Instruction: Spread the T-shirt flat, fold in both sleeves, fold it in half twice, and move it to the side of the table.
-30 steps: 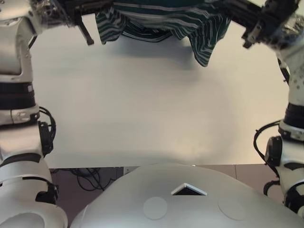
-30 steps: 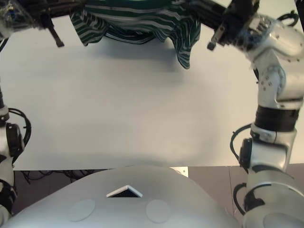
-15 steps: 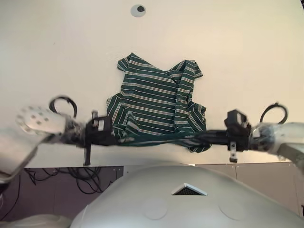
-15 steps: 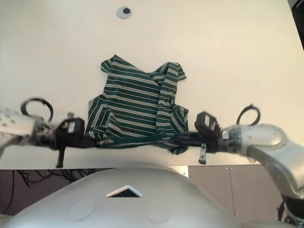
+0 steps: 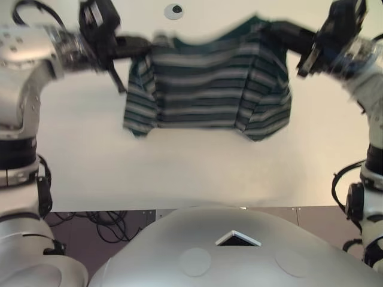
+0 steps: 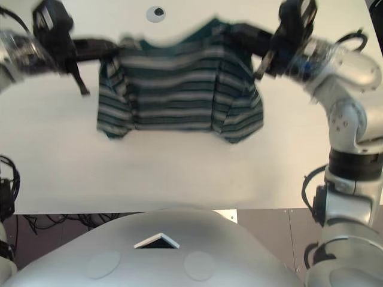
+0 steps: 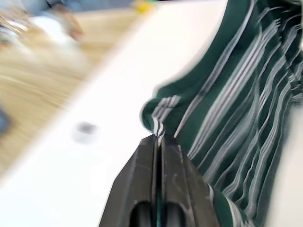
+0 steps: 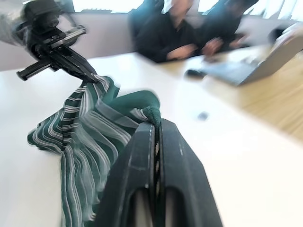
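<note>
A green T-shirt with white stripes [image 5: 209, 89] hangs stretched over the white table [image 5: 179, 167], held up by its two upper corners. My left gripper [image 5: 157, 40] is shut on the corner at the left, its fingers [image 7: 158, 146] pinching a fold of the striped cloth. My right gripper [image 5: 266, 27] is shut on the corner at the right, its fingers [image 8: 154, 130] clamped on the fabric's edge. The cloth sags between the two grippers and its lower part rests on the tabletop.
A small round grey insert [image 5: 174, 10] sits in the table at the far middle. In the right wrist view people sit at a wooden desk [image 8: 265, 90] beyond the white table. The table's near edge [image 5: 179, 209] runs just in front of me.
Both grippers have lifted the T-shirt from lying at the table's near edge up into the air farther out. The head views have not shifted between frames.
</note>
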